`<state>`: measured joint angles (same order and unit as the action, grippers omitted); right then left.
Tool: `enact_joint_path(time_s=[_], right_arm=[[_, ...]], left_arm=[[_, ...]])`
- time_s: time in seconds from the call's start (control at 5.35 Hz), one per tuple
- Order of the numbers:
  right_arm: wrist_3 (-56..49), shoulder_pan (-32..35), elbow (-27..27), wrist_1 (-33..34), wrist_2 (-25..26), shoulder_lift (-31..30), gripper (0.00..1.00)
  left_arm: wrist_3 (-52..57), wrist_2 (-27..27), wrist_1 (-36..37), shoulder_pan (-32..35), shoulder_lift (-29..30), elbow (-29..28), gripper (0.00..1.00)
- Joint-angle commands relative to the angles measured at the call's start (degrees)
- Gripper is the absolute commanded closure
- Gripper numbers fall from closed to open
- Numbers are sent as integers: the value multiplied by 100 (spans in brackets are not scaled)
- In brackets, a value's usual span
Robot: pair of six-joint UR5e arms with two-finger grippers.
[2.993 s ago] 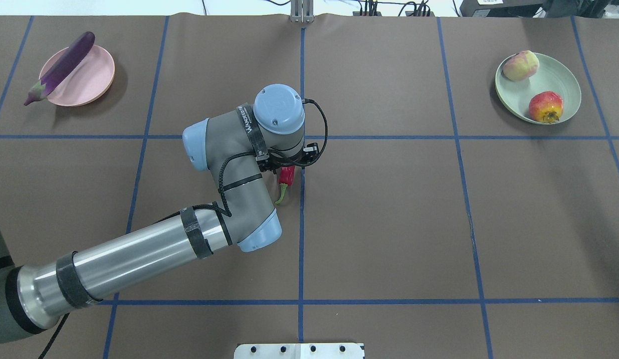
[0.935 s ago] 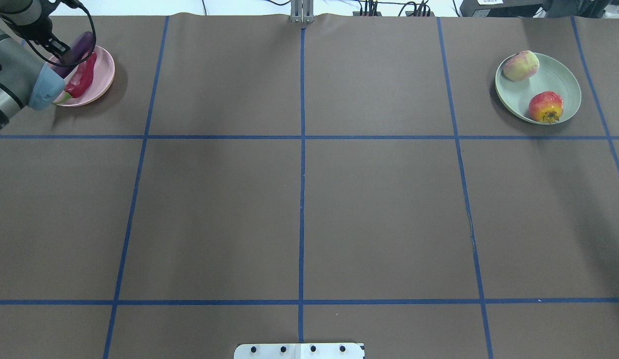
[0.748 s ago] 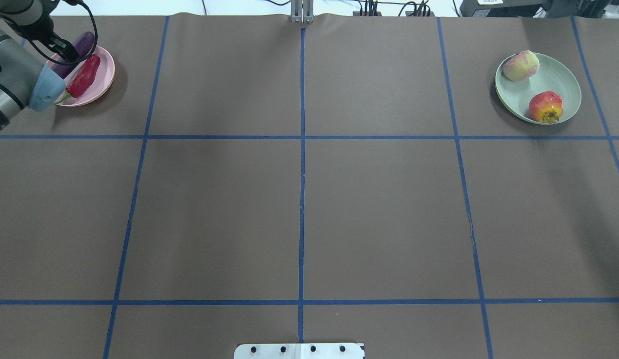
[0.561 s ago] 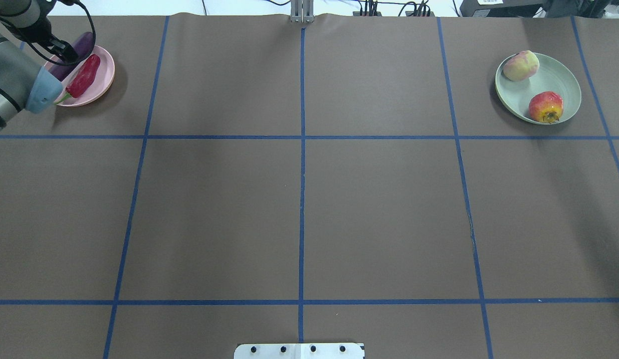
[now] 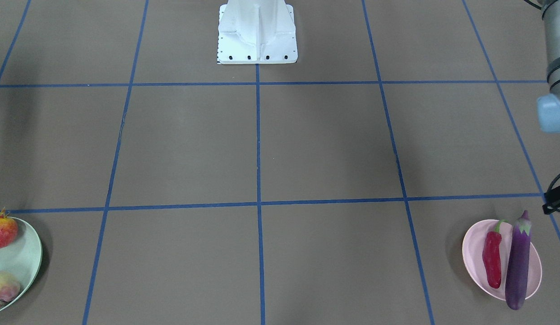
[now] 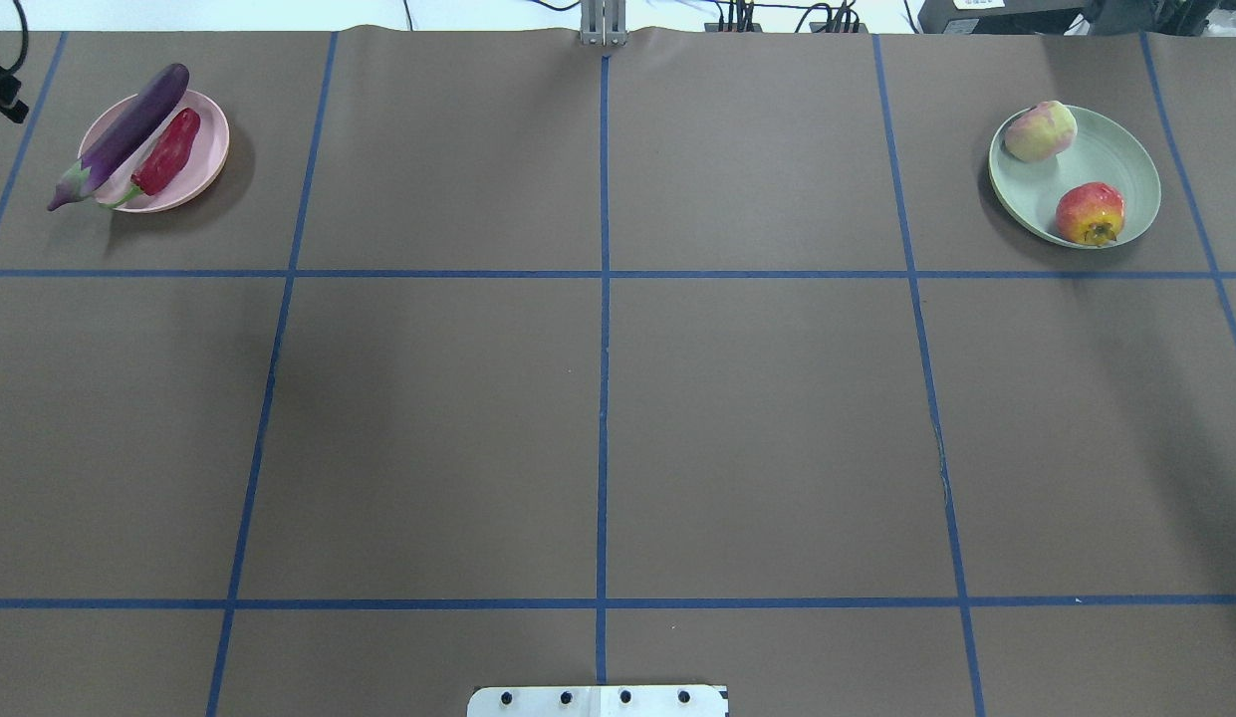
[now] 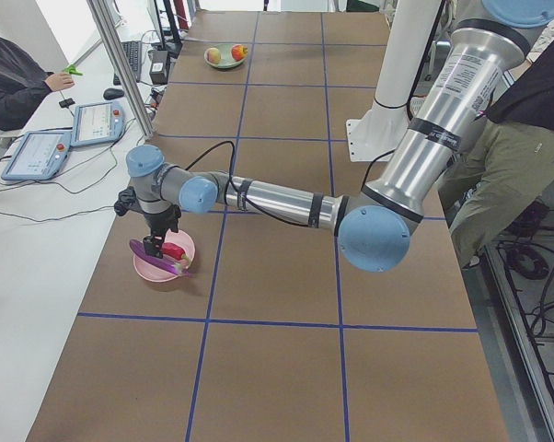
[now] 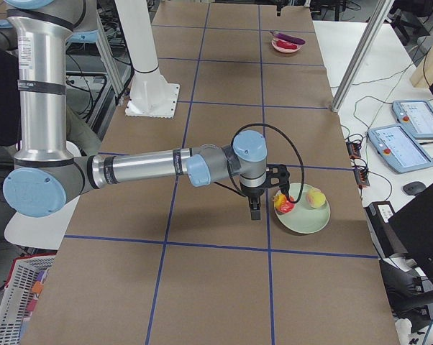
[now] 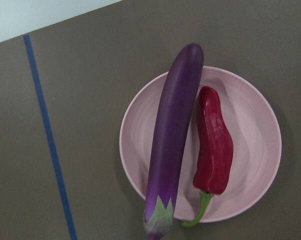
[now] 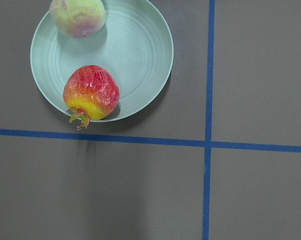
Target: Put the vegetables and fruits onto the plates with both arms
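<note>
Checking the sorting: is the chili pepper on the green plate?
No, the red chili pepper lies beside the eggplant on the pink plate.

No legible text, brand or number anywhere. Printed sticker (image 7: 460, 72) on the left arm's silver tube, far up-arm from the left gripper (image 7: 155, 247): too small to read. Likewise faint print (image 8: 26, 49) on the right arm, far from the right gripper (image 8: 254, 211).

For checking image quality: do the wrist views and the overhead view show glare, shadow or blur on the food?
Left wrist view: sharp; mild sheen on the eggplant and chili pepper. Right wrist view: sharp; the pomegranate shades the mint plate. Overhead view: even light, soft shadow beside the pink plate.
</note>
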<state>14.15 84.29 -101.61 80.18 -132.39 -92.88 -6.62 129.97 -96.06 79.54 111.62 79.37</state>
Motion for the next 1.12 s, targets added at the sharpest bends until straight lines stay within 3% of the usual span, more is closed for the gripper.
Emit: enact_joint_path(time_s=[0.0,0.37,0.94], right_arm=[[0,0,-8,-2,-24,-11,0],[8,9,-8,-2,-50,-28,0],[8,0,-17,-11,-50,-46,0]], left_arm=[[1241,195,1326,612,-1215,1495,0],[1584,204,1415,932,-2499,2290,0],[1610,406,1362,949,-2847,2416,0]])
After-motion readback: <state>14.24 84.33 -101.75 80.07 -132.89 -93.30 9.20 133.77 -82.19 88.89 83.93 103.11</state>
